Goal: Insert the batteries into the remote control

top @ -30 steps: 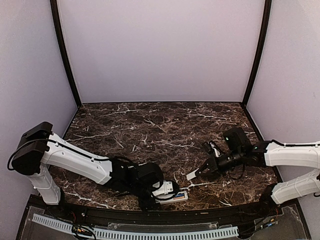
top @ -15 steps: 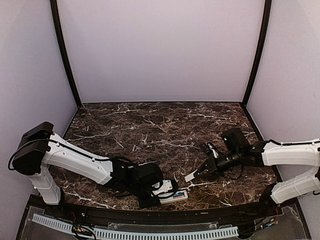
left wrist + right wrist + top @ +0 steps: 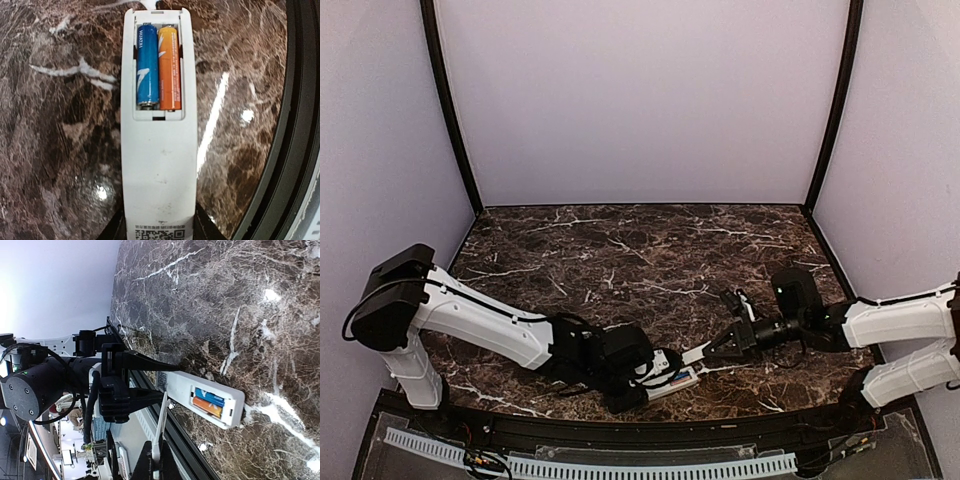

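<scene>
The remote control (image 3: pixel 159 150) lies back-up on the marble table, its white body near the front edge (image 3: pixel 682 379). Its open recess holds the blue battery (image 3: pixel 147 67) and the orange-red battery (image 3: pixel 169 67) side by side. My left gripper (image 3: pixel 159 229) is shut on the remote's lower end, by the dark code sticker. My right gripper (image 3: pixel 157 460) is shut on a thin white flat cover (image 3: pixel 161 425), seen edge-on, held just right of the remote (image 3: pixel 210 397). In the top view the cover (image 3: pixel 697 353) nearly touches the remote's end.
The table's black raised rim (image 3: pixel 300 125) runs close beside the remote. A white slotted cable strip (image 3: pixel 590 465) lies below the front edge. Purple walls enclose the table on three sides.
My right gripper has moved left and toward the front edge with the white cover, closing on the remote's end. The left gripper and the remote have shifted slightly.
</scene>
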Robot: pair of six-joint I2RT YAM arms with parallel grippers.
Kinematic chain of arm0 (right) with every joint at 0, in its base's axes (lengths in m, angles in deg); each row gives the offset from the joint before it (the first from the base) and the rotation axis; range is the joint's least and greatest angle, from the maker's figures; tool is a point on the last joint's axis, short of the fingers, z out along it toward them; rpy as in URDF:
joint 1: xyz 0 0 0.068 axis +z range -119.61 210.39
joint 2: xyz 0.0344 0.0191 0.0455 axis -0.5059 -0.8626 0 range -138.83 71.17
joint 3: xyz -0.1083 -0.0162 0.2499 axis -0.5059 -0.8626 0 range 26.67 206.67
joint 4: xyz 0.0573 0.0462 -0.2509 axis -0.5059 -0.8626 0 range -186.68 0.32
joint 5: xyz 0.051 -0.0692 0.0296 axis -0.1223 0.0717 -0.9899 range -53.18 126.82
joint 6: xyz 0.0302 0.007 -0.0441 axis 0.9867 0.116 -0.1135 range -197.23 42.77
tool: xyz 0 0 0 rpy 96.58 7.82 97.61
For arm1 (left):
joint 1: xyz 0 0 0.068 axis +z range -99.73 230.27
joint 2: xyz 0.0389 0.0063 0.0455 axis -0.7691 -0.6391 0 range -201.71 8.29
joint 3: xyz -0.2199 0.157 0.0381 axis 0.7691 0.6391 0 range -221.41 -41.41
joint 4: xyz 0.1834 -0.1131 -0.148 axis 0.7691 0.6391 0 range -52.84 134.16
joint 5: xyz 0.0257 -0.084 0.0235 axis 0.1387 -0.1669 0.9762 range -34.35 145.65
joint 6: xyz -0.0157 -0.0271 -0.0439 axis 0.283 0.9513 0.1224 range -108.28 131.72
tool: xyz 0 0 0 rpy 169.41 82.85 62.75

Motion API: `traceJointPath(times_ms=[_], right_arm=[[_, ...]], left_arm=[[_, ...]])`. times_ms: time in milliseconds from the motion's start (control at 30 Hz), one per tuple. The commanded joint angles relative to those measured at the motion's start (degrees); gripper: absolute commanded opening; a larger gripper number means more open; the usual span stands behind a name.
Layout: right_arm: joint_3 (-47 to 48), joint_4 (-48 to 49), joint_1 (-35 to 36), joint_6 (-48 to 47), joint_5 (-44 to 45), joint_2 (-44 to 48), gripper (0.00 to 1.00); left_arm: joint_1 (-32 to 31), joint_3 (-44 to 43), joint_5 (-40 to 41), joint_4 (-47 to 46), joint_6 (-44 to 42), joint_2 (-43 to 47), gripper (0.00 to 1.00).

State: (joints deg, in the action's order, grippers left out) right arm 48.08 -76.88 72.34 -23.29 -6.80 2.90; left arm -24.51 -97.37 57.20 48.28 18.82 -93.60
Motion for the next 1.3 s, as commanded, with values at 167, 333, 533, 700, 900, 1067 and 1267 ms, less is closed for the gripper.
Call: traceJointPath(times_ms=[167, 333, 533, 700, 900, 1067, 1267], right_arm=[[2.12, 6.42, 0.41, -1.41, -5.52, -8.90, 0.00], [4.45, 3.58, 0.23, -3.92, -6.33, -11.51, 0.00], [6.28, -0.05, -0.95, -7.31, -6.93, -13.47, 0.00], [7.49, -5.28, -1.87, -10.92, -6.03, -13.01, 0.00], [6.06, -2.98, -2.57, -10.27, -6.01, -13.99, 0.00], [6.63, -1.69, -2.73, -10.45, -6.51, -15.85, 0.00], [5.17, -1.17, -2.68, -10.36, -6.13, -16.33, 0.00]], left_arm=[[1.36, -2.71, 2.15, -2.57, 1.04, -5.43, 0.17], [1.70, -3.04, 0.47, -2.00, 0.36, -5.37, 0.16], [1.90, -4.20, -1.24, 0.59, -0.53, -5.40, 0.16], [2.00, -5.58, -2.78, 2.80, -0.81, -5.83, 0.16], [2.01, -7.17, -4.24, 5.24, -0.75, -6.53, 0.16], [2.00, -8.57, -4.68, 7.19, -1.00, -7.18, 0.16], [2.02, -8.77, -5.03, 7.40, -1.01, -7.34, 0.16]])
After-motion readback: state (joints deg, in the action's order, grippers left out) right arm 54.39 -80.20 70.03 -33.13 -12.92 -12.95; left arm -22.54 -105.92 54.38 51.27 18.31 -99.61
